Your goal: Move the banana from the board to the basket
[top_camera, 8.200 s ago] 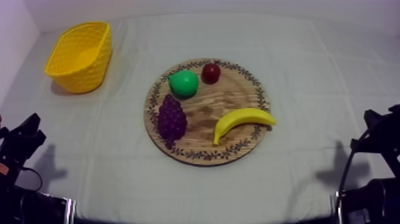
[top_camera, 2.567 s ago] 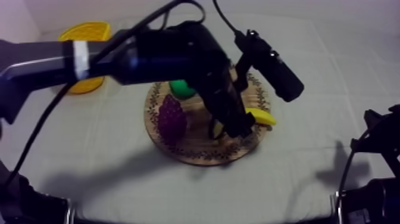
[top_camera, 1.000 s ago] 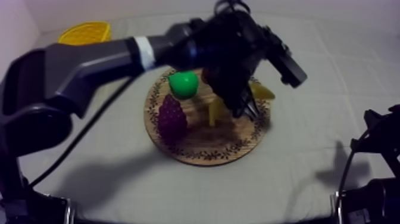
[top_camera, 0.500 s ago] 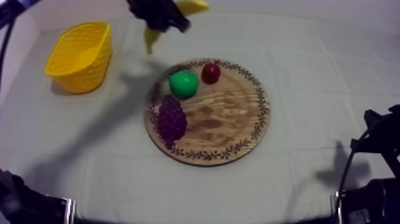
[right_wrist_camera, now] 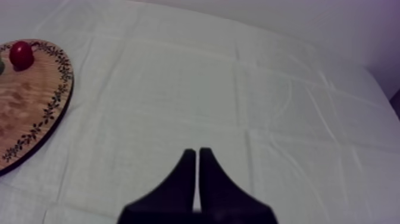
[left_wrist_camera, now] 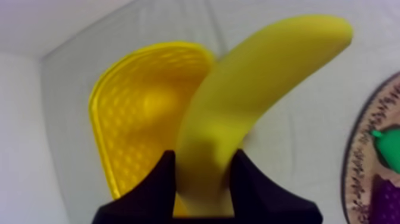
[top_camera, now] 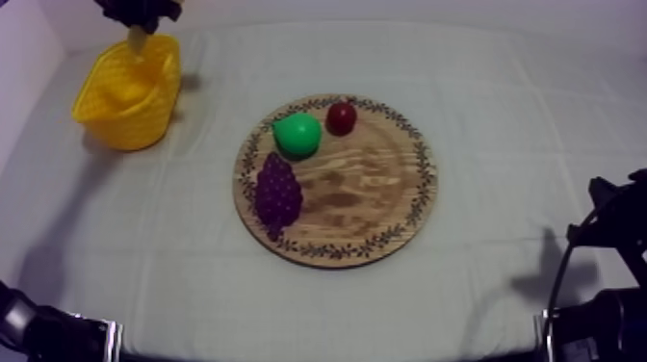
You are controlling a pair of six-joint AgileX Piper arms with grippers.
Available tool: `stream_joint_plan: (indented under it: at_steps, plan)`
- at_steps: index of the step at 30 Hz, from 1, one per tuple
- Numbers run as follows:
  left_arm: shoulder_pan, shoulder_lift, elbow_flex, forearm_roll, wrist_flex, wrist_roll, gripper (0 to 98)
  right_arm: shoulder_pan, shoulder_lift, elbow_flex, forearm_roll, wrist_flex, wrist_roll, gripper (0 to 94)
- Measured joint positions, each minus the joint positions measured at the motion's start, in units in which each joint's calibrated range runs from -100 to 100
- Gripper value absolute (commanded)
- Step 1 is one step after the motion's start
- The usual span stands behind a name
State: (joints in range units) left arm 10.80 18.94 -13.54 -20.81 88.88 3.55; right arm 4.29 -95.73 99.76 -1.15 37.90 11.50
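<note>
Far left: yellow basket [top_camera: 108, 106] on the cloth [top_camera: 501, 87]. Left gripper [left_wrist_camera: 203, 158] hangs over the basket's far end, fingers clamped on the banana [left_wrist_camera: 256, 83] near its upper end. Banana is clear of the table, lower tip at the basket's far rim; cannot tell if it is inside. Centre: wooden board [top_camera: 375, 193] carries grapes [top_camera: 277, 193], pear [top_camera: 297, 135], small red fruit [top_camera: 341, 117]. Right: right gripper [right_wrist_camera: 197, 156] sits low over the cloth, fingers pressed together, holding nothing
</note>
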Motion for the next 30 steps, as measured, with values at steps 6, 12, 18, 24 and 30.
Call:
stream_joint_plan:
  at_steps: [6,12,18,24,30]
  plan:
    - [-4.50,3.08,0.67,0.60,-4.32,0.13,19.9,0.00,0.00,0.00,0.00,0.00,0.00,0.3]
    - [-6.20,5.78,3.09,1.13,-7.19,0.87,20.3,0.00,0.00,0.00,0.00,0.00,0.00,0.3]
    - [-7.36,8.40,5.66,2.27,-9.84,1.29,20.2,0.00,0.00,0.00,0.00,0.00,0.00,0.3]
    - [-8.71,9.90,9.18,3.47,-13.97,1.66,21.2,0.00,0.00,0.00,0.00,0.00,0.00,0.3]
    - [-9.84,10.33,11.96,4.71,-17.92,0.71,33.8,0.00,0.00,0.00,0.00,0.00,0.00,0.3]
